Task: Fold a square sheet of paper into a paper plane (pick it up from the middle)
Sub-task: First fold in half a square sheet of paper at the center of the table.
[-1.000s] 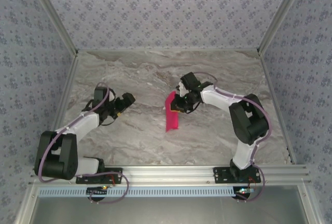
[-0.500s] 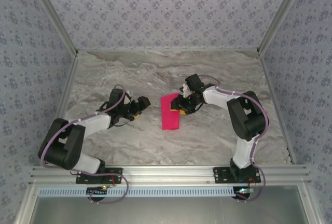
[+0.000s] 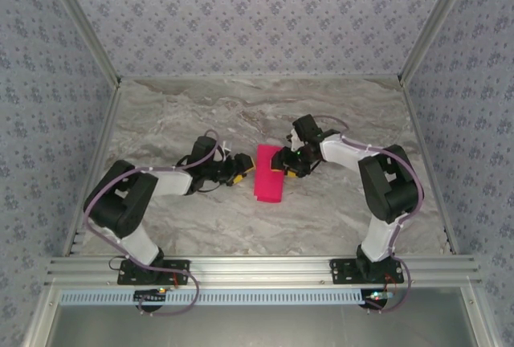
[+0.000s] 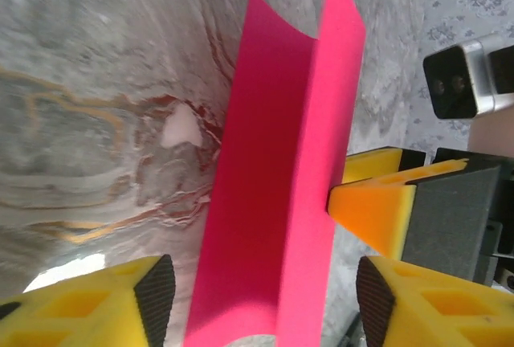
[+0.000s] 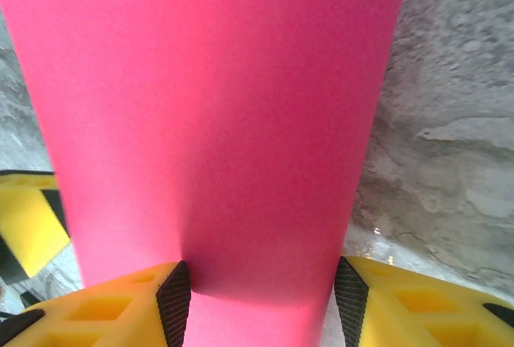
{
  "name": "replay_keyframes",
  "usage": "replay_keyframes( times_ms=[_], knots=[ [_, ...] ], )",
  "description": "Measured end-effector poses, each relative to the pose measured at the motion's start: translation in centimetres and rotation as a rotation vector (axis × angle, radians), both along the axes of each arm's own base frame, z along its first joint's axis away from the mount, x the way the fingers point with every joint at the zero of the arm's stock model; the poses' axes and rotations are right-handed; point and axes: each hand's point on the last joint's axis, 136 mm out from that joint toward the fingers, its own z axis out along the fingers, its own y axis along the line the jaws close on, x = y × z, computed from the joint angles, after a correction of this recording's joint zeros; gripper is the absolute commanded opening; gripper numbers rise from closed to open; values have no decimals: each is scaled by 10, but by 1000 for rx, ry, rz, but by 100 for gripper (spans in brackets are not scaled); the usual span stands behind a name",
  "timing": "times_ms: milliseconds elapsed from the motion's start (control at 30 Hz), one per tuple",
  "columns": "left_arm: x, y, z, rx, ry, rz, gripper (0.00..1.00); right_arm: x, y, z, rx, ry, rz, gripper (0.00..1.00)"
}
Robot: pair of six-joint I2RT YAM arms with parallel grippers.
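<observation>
Creasing the first lengthwise fold looks to be the step in hand. The square sheet of paper [image 3: 267, 175] lies near the middle of the marble surface [image 3: 185, 114]. From above it reads as a narrow upright strip rather than a full square, and nothing like a pointed dart yet. The left wrist view shows why: the sheet is bent along a long crease, with one flap standing up off the surface and the other part sloping down beside it.

The left gripper [image 3: 244, 169] comes in from the sheet's left side. Its jaws are partly open and straddle the near end of the raised fold, with a gap between each pad and the paper, so it holds nothing. The right gripper [image 3: 281, 164] meets the sheet from the opposite side. One of its yellow fingertips [image 4: 373, 206] touches the back of the standing flap. Its jaws are also partly open and straddle only one edge of the strip. The paper crowds that lens, so I cannot be sure whether the pads brush the sheet, but nothing is clamped.

The next move probably calls for one arm to steady the strip. The other would then press the standing flap down and run along the crease, keeping the edges matched so the later nose folds sit true.
</observation>
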Motion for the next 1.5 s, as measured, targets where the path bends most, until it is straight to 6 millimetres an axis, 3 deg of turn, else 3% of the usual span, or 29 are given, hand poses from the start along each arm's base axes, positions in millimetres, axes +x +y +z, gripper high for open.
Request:
replay_keyframes(
  times_ms=[200,333,567,667,900,1067,1267,1500],
  knots=[
    [-1,-19,-5,-48,21,-40,37,1,-4,3,23,-4,-23,54],
    [2,-26,-4,-90,12,-50,35,-1,-4,2,28,2,-23,54],
    [6,-32,10,-139,-29,-57,7,-1,-4,3,28,4,-27,54],
    [7,-34,14,-153,-46,-61,1,-1,-8,8,35,-9,-35,55],
    [8,-53,33,-179,-107,-121,0,3,-44,31,88,-96,-168,67],
    [8,-73,35,-158,-129,-177,0,5,-65,30,111,-113,-246,69],
    [11,-61,-1,6,-63,-138,0,1,-61,27,106,-109,-224,68],
    [5,-42,-31,148,-8,-112,0,-7,-36,7,56,-52,-136,64]
  ],
)
